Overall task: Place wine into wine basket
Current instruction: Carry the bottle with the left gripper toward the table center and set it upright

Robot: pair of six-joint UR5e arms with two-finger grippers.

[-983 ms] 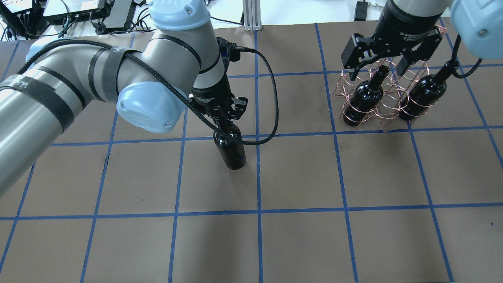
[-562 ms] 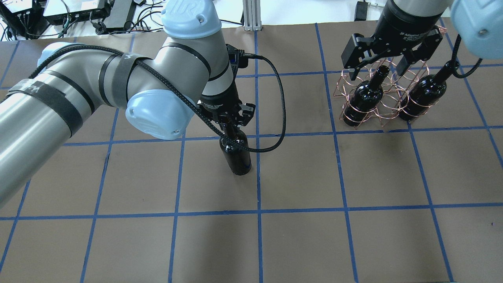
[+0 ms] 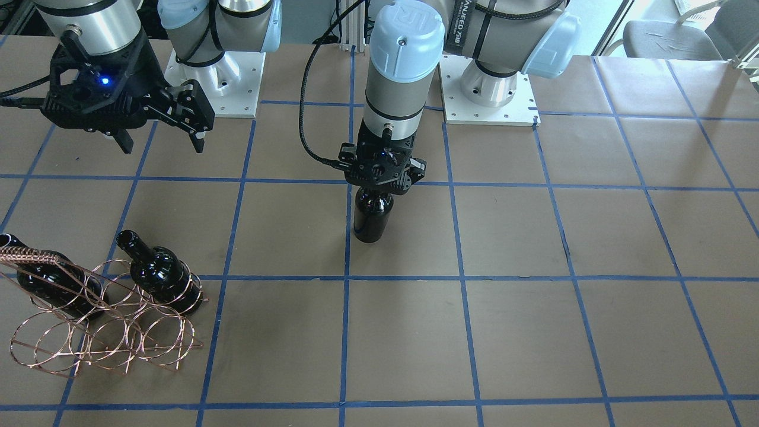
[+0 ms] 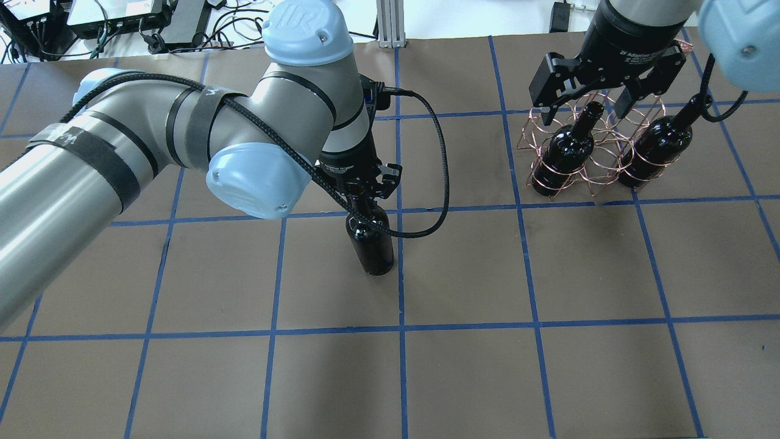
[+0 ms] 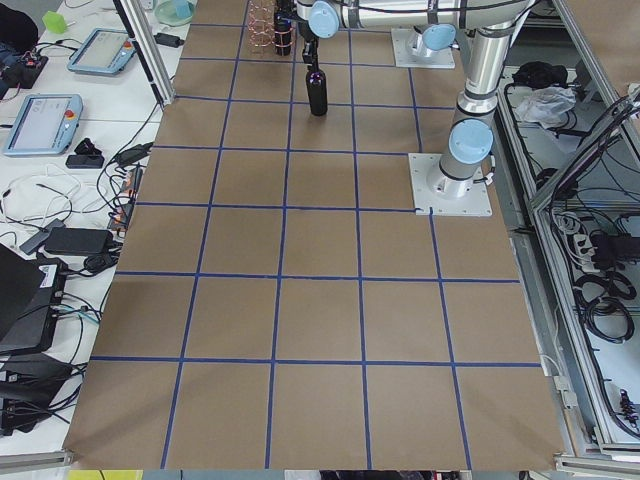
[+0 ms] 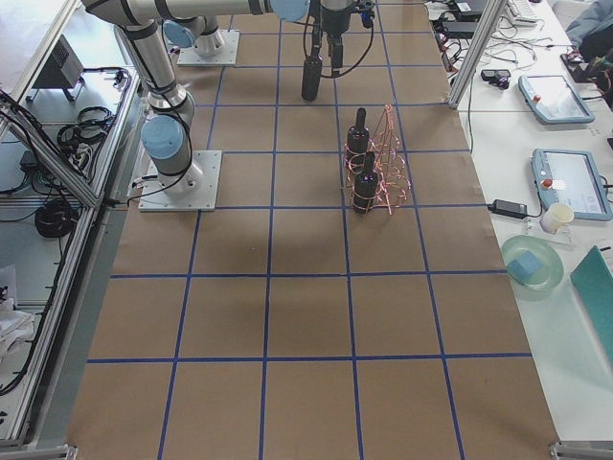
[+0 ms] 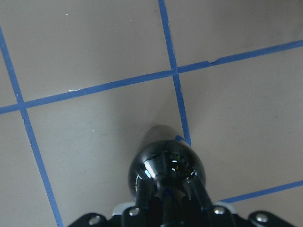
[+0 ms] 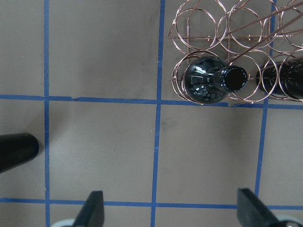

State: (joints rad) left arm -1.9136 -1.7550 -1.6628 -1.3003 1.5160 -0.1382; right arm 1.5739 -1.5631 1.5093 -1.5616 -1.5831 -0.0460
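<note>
Well, a brown tabletop (image 4: 463, 378) gridded in blue tape is stretching out. Three dark bottles: the left hand (image 4: 364, 194) is pinching the upright wine (image 4: 372, 244) by its neck, well apart from the one wine basket (image 3: 35, 256). Two other bottles (image 4: 563, 155) (image 4: 655, 146) are sitting inside it, and the right hand (image 3: 163, 145) is hovering spread above. Farther off than the wine basket, cables (image 4: 201, 30) are lying.

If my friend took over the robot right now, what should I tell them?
Left gripper: shut on the neck of the near-black glossy glass wine bottle, upright near the table's middle.
Right gripper: open, empty, hovering by the copper wire wine basket.
Done: two matching bottles sit in the basket.
To do: move the held bottle into a free loop.
</note>
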